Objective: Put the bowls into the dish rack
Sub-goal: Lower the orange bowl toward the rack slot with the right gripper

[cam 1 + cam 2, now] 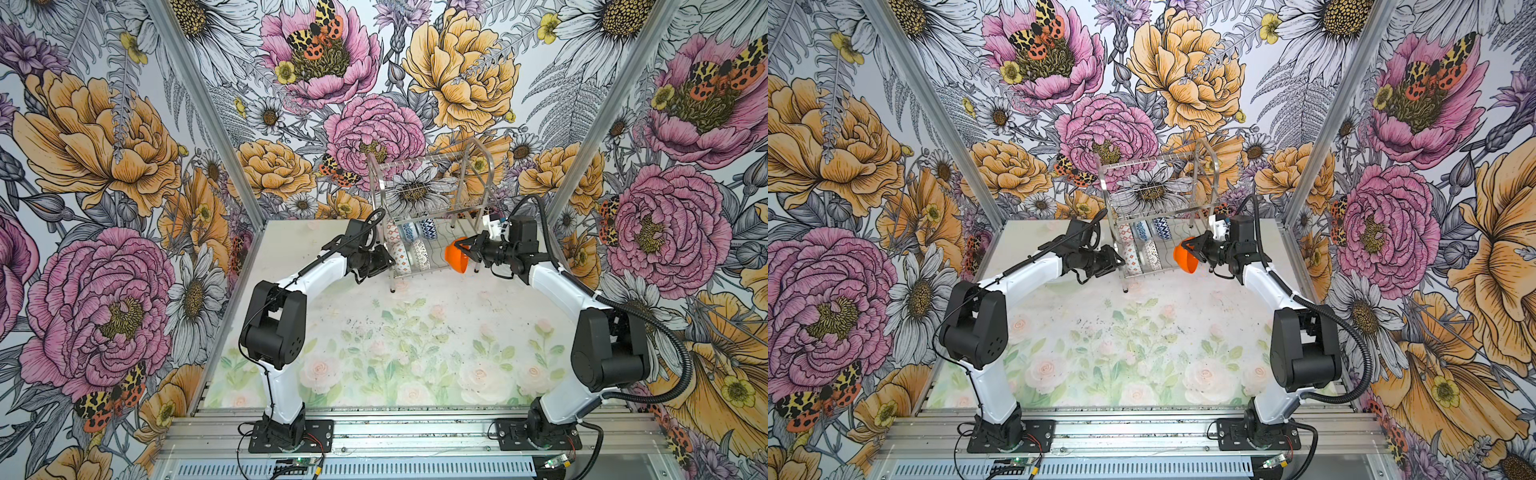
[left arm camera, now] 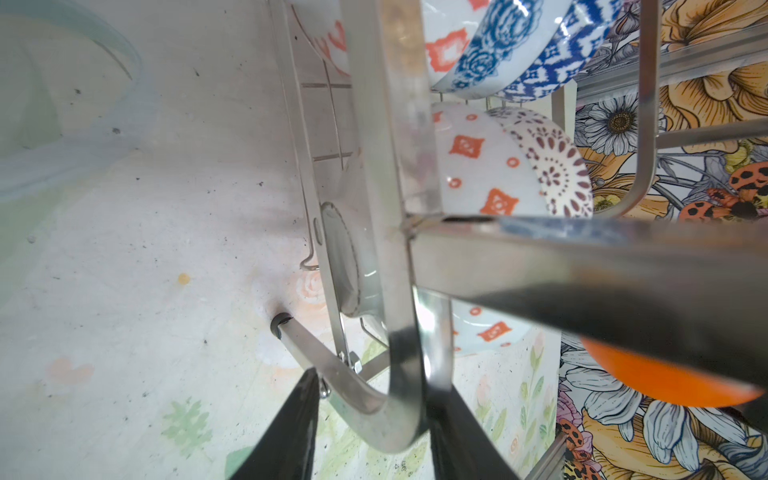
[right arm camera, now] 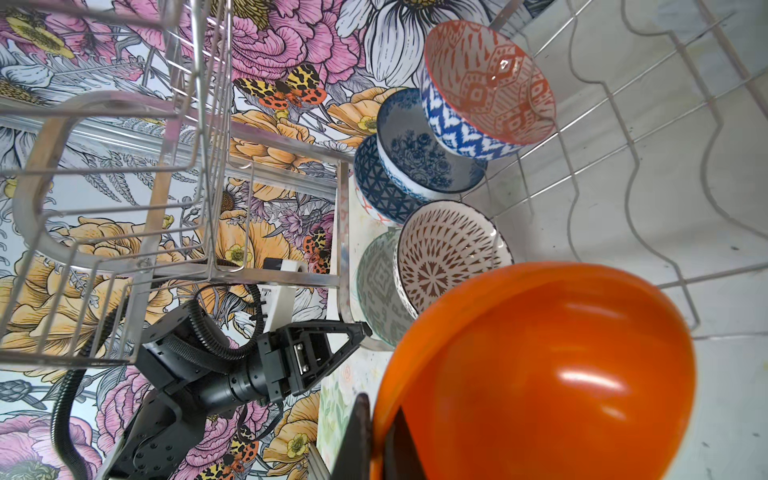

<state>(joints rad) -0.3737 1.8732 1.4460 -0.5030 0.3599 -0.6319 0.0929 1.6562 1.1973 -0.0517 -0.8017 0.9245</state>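
Dish rack (image 1: 419, 164): stood at the far side of the floral tabletop (image 1: 395, 353); carried nothing on the upper tier and bowls on the lower one.
Five patterned bowls (image 1: 419, 255): sat on edge in two rows at the lower tier's left end; included a blue zigzag bowl (image 3: 478, 99), a blue floral bowl (image 3: 428, 166), a brown-and-white bowl (image 3: 449, 253) and a grey-green bowl (image 3: 376, 286).
Orange bowl (image 1: 457, 261): hung tilted on its side at the lower tier's right end, over the wavy wires and just beside the brown-and-white bowl; touching it or not, could not be told.
In the way: wavy floor wires and a rim wire close by the orange bowl, with the upper basket overhead.
Right gripper (image 3: 380, 409): pinched the orange bowl's rim, one finger inside, one outside.
Right arm: reached forward and inward, wrist pointed at the rack's right end.
Left gripper (image 2: 376, 386): stood with jaws parted, straddling the curved foot tube of the rack's left end frame, low over the tabletop.
Left arm: bent at the elbow, forearm stretched to the rack's left end.
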